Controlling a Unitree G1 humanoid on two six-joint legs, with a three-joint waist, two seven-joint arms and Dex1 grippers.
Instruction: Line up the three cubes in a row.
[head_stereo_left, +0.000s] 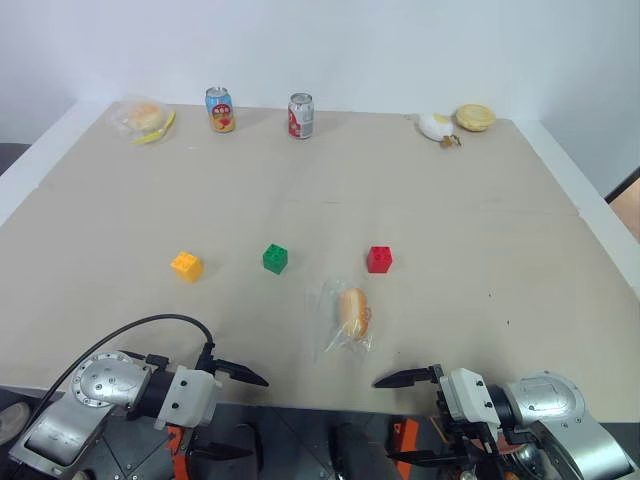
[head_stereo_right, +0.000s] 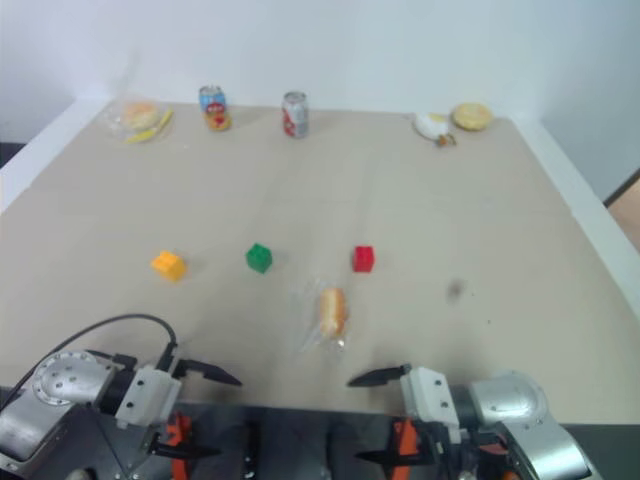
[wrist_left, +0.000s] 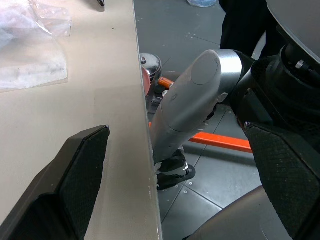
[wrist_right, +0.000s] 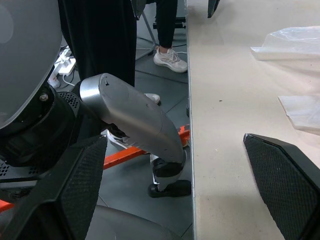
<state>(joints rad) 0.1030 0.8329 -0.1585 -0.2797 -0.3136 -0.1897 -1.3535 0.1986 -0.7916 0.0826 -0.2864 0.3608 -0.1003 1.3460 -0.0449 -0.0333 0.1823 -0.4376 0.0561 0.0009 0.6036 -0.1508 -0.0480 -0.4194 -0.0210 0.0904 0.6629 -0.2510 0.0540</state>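
Taking the green cube (head_stereo_left: 275, 258) as the landmark: the yellow-orange cube (head_stereo_left: 186, 265) sits well to its left and the red cube (head_stereo_left: 379, 259) well to its right, all three apart from each other on the counter (head_stereo_left: 480, 230). They already lie roughly along one line across the counter, the yellow-orange one a touch nearer the robot than the other two. A bagged bread roll (head_stereo_left: 350, 314) lies nearer the robot than the green cube and a little right of it, close under the red cube.

The cubes look like hard, light plastic blocks with studded tops — stiff, not fragile, probably a bit slick on the flat sides. The likely best hold is a pinch across two opposite flat sides, low enough to avoid the studs; being light, a cube may skid on the smooth counter if only nudged.

Both arms hang at the near edge, far from the green cube. The left gripper (head_stereo_left: 235, 410) and the right gripper (head_stereo_left: 410, 418) each have their fingers spread wide and hold nothing.

The counter is a plain, matte beige top. Along its far edge, well beyond the green cube, stand two cans (head_stereo_left: 220, 109) — plus wrapped food at the far left and far right. A white wall rises behind.
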